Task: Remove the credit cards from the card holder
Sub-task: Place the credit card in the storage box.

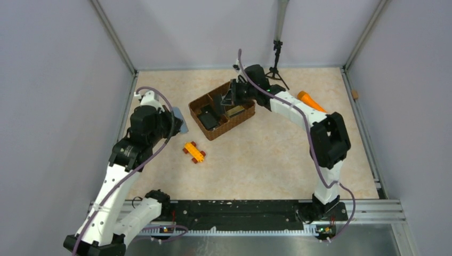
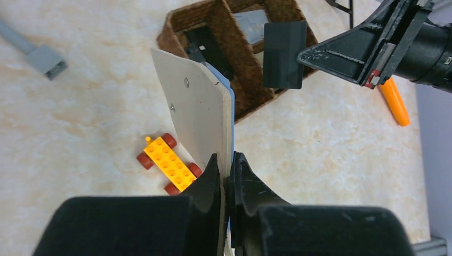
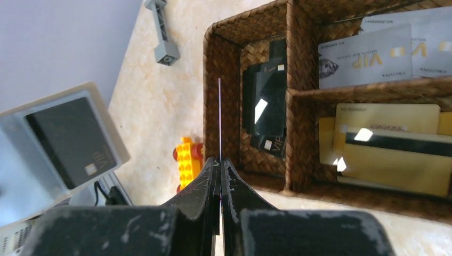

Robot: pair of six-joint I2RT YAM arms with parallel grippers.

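My left gripper (image 2: pixel 230 160) is shut on the bottom edge of the card holder (image 2: pixel 202 106), cream outside and pale blue inside, and holds it upright above the table. From the right wrist the card holder (image 3: pixel 69 138) shows its inside, with a dark VIP card (image 3: pixel 72 140) still in the pocket. My right gripper (image 3: pixel 219 162) is shut on a thin dark credit card (image 3: pixel 219 117), seen edge-on over the wicker tray's near-left wall. That credit card (image 2: pixel 284 53) hangs above the tray in the left wrist view. Top view: holder (image 1: pixel 179 120), right gripper (image 1: pixel 230 98).
The brown wicker divided tray (image 1: pixel 234 124) holds silver cards (image 3: pixel 368 53), gold cards (image 3: pixel 389 154) and black cards (image 3: pixel 266 106) in separate compartments. A yellow toy car (image 1: pixel 194 152) lies near the holder. An orange object (image 1: pixel 311 100), a grey piece (image 2: pixel 45 56) and a small tripod (image 1: pixel 277 58) stand around.
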